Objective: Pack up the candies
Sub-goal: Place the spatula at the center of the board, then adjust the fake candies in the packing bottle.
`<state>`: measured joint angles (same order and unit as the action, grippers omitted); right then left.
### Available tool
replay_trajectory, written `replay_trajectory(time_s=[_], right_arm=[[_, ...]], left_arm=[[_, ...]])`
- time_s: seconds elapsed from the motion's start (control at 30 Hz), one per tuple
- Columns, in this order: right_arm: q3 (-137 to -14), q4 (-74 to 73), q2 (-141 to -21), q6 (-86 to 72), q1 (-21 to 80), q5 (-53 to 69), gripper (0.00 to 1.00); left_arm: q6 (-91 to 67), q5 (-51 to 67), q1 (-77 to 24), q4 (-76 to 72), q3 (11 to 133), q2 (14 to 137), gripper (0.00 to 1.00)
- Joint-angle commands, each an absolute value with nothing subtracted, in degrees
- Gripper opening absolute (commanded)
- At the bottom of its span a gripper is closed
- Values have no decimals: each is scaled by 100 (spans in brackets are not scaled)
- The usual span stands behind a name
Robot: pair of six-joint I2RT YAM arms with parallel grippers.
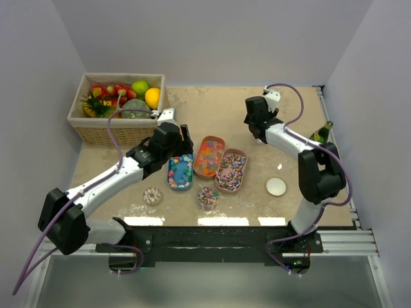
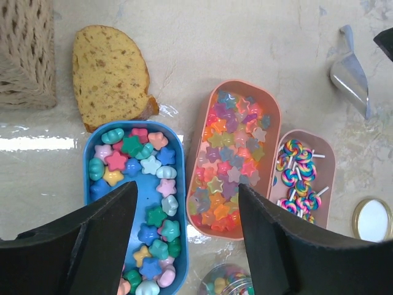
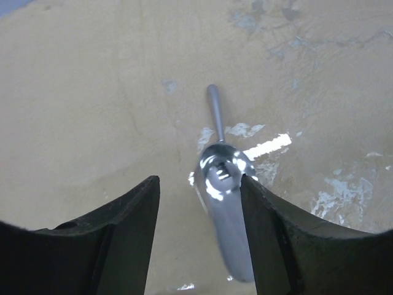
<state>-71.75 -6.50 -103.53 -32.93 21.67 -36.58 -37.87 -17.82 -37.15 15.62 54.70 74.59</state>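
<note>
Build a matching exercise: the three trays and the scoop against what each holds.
Things:
1. blue tray
2. middle tray
3. rightmost tray
4. scoop

Holds:
A. swirled lollipops
B. nothing
C. blue, green and pink stars
D. orange and pink stars

Pairs: 1-C, 2-D, 3-A, 4-B

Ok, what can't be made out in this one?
Candy jar: left wrist view, cut off by the bottom edge; fill unclear.
Blue tray: same view, near corners hidden behind the left gripper.
Metal scoop: right wrist view, bowl end blurred; top view, hidden under the right gripper.
Bottle: top view, partly behind the right arm, label too small to read.
</note>
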Motion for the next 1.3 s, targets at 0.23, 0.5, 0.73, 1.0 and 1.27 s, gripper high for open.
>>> replay_trajectory(time_s=[0.23,0.5,0.73,1.0,1.27], right_arm=[[-6839,-1451,-9141,-1828,3619,-450,43],[-5556,-598,-8666,-2258,4587,562,24],[-5186,-160,-9088,-2654,4825,782,12],[-4975,360,-9123,-2812,4957,1168,10],[-4799,510,-8930,-2743,4966,1582,10]], left_arm=[[-3981,-2109,-3683,1775,4747,6742,72],[-4227,-2399,-3674,1942,4403,6337,72],[-4324,-2593,-3674,2232,4465,6117,72],[-4315,-2663,-3674,2303,4474,6108,72],[-4307,-2672,-3683,2268,4438,6179,72]])
